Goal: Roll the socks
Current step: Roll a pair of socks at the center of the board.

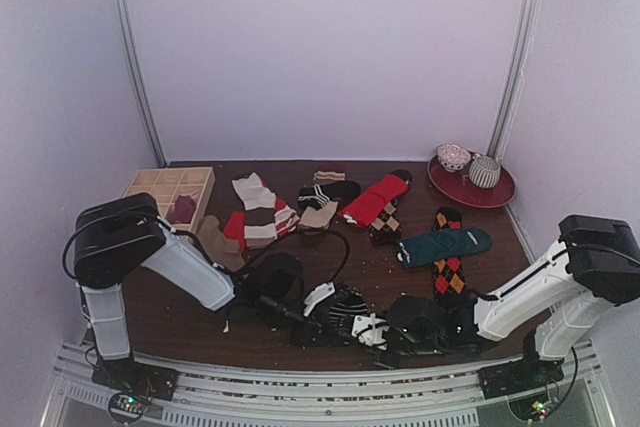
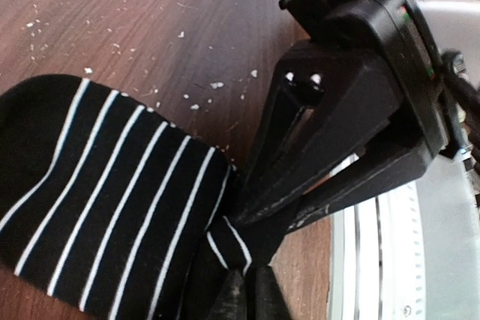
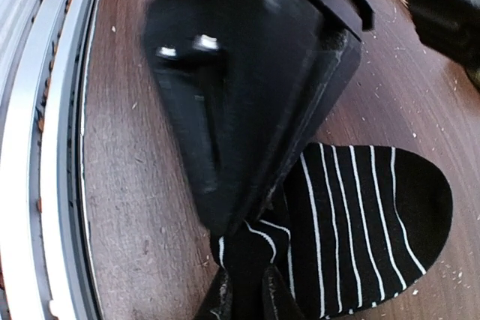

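Left arm [image 1: 185,272] and right arm [image 1: 520,302] reach low and inward along the near edge of the desk [image 2: 150,28], tips meeting. We see left tool [image 2: 244,294] and right tool [image 3: 244,297] each clamped shut on the bunched end of the black-and-white striped sock [image 2: 105,185]. Its long axis runs away from the rail [image 3: 45,185], rounded end farthest.

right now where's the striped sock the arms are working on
In the top view the striped sock lies at the table's near edge, about centre, with both arms' jaws shut on one end of it.
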Tool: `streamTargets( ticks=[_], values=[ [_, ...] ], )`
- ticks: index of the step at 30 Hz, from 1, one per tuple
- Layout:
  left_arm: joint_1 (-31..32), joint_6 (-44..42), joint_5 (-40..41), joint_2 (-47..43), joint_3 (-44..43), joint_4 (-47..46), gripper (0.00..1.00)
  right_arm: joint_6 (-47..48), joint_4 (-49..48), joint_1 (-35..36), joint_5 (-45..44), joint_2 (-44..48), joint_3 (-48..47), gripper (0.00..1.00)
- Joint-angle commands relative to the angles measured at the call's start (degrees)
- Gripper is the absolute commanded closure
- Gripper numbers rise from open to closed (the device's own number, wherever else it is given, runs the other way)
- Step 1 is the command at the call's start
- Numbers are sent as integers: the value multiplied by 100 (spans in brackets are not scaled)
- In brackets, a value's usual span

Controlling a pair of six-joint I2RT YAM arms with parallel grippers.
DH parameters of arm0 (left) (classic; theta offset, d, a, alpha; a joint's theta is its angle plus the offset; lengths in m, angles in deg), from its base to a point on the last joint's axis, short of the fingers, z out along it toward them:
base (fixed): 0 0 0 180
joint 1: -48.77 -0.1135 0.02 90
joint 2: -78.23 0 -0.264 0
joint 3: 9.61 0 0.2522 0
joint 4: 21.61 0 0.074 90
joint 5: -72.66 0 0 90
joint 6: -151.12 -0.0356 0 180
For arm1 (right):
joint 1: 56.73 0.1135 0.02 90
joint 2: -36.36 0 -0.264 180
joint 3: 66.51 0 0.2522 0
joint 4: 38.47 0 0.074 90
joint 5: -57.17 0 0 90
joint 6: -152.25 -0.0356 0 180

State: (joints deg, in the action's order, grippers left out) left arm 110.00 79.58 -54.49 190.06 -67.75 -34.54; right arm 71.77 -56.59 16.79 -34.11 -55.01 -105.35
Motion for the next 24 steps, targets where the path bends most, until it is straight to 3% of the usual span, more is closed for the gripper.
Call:
streamTargets(
  ticks=[1, 3, 5, 7, 10, 13, 18, 24],
  values=[
    [1, -268, 1213, -210, 307, 1049, 79, -1126, -101, -92, 615, -19, 257, 89],
    [-6, -524, 1657, -669, 400, 894, 66, -1505, -202, -193, 1063, 35, 415, 89],
    [3, -775, 2062, -1111, 522, 623, 45, -1831, -175, -316, 1489, 48, 498, 90],
    [34, -1107, 2425, -1549, 765, 161, 41, -2103, -135, -470, 1929, 33, 565, 90],
    [224, -1815, 2793, -2104, 1399, -1335, 35, -2606, -124, -738, 2531, -17, 635, 90],
    [361, -2396, 2642, -2094, 1732, -2302, 32, -3107, -420, -1014, 3192, -154, 761, 89],
    [547, -2587, 1920, -1433, 1481, -2443, 39, -3533, -310, -1302, 3523, -523, 617, 89],
    [783, -2591, 1796, -768, 1131, -2092, 46, -3817, -399, -1440, 3801, -880, 496, 90]
  ],
)
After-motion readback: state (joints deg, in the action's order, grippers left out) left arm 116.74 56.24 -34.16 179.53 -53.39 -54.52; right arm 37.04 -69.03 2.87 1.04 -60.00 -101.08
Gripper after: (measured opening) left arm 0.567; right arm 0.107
